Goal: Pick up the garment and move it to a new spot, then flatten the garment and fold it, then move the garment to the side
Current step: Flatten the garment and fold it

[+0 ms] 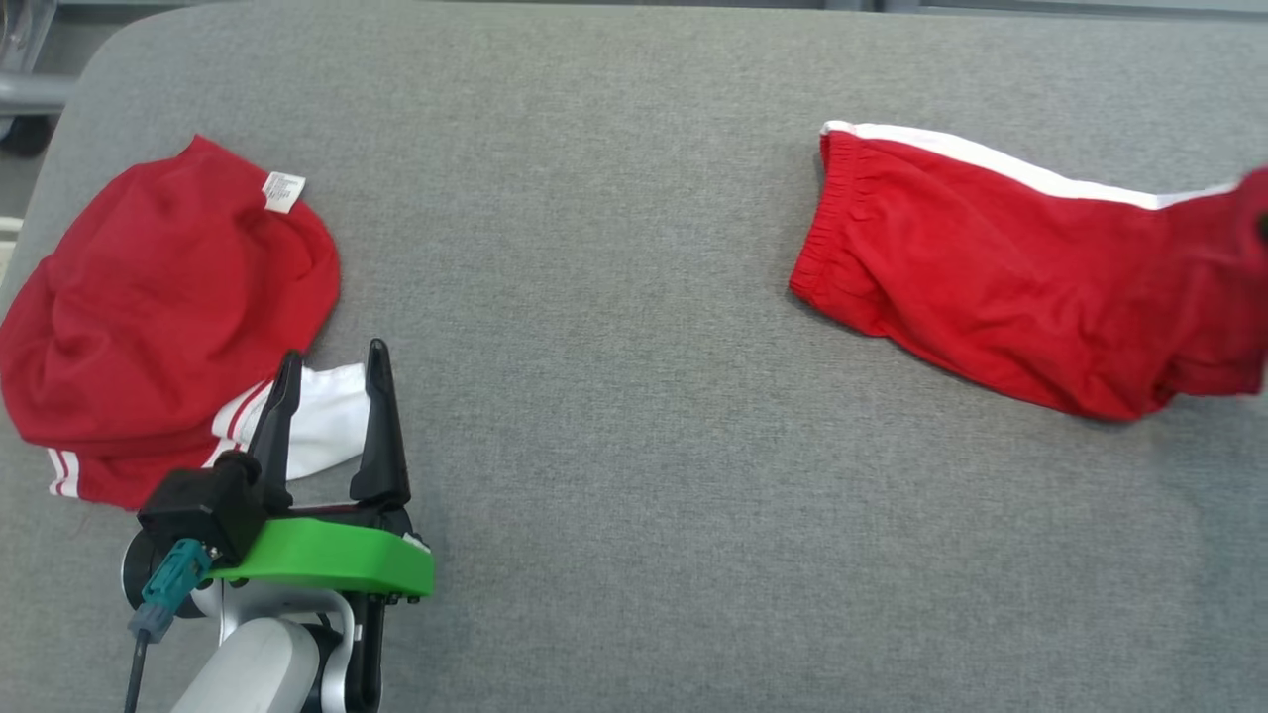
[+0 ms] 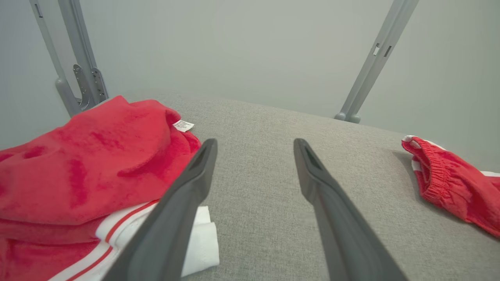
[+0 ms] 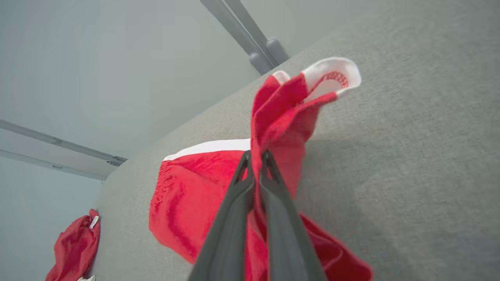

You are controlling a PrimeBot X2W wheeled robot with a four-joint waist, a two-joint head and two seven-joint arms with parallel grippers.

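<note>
The garment (image 1: 991, 267) is a pair of red shorts with a white side stripe, lying at the right of the grey padded table (image 1: 614, 297). In the right wrist view my right gripper (image 3: 254, 156) is shut on a fold of the garment (image 3: 183, 207), and a red and white corner stands lifted above its tips. My left gripper (image 1: 332, 361) hovers open at the lower left with nothing between its fingers (image 2: 195, 175). From the left wrist, the garment's elastic waistband (image 2: 433, 171) shows at the far right.
A second red garment (image 1: 168, 307) with white striped trim and a small label lies crumpled at the table's left, just beside my left gripper (image 2: 254, 146). Grey metal frame posts (image 2: 367, 66) stand behind the table's far edge.
</note>
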